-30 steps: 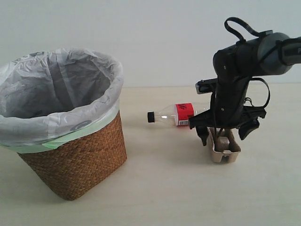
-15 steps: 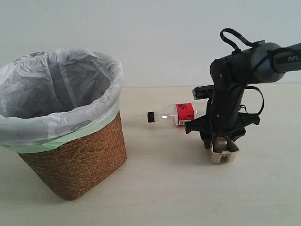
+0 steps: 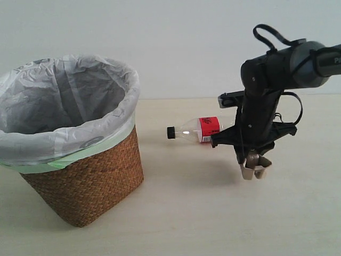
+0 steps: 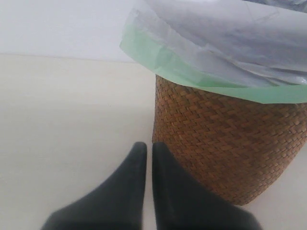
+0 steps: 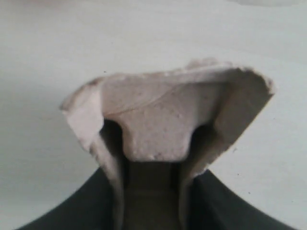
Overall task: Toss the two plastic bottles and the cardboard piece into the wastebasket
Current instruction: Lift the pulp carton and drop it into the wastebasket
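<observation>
One woven wastebasket [image 3: 85, 176], lined with a pale bag [image 3: 64, 101], serves as landmark; the left gripper [image 4: 146, 158] sits beside its wall, fingers pressed together on nothing. Right of the basket in the exterior view, near but not touching it, lies the slim bottle [image 3: 194, 129], judged light, smooth and slippery, best taken round the body; its red label is too small to read. Farther from the basket, the right gripper [image 3: 251, 161] is clamped on the cardboard piece [image 3: 256, 168], a light, crushable pulp tray pinched by its outer side walls, apparently just clear of the table [image 3: 186, 213].
</observation>
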Motion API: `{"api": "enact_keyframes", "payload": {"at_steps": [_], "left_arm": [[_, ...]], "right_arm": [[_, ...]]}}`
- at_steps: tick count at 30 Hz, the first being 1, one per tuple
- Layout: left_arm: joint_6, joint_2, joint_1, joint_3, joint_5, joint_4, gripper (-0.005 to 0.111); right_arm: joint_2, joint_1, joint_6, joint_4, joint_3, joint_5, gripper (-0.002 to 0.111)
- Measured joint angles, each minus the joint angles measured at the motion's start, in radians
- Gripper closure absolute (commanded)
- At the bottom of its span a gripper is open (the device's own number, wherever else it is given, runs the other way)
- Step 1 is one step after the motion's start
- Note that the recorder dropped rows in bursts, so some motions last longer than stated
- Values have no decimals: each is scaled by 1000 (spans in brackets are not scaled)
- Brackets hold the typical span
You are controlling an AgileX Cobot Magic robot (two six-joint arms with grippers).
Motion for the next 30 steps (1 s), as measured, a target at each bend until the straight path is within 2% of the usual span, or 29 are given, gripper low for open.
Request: {"api": "enact_keyframes", "payload": {"at_steps": [6,13,19,23,30], "left_arm": [[0,0,0,0,0,0,103],[0,0,0,0,0,0,103],[0,0,0,0,0,0,103],[0,0,0,0,0,0,103],[0,0,0,0,0,0,103]], "right_arm": [[-185,0,-58,74,140,-109,108],[-310,0,-63,87,269,-147,108],[-382,-6,7,-38,282,-136,108],[-386,-75,70,-148,282,-81,108],[-386,-262,42,-172,285,-8,108]]}}
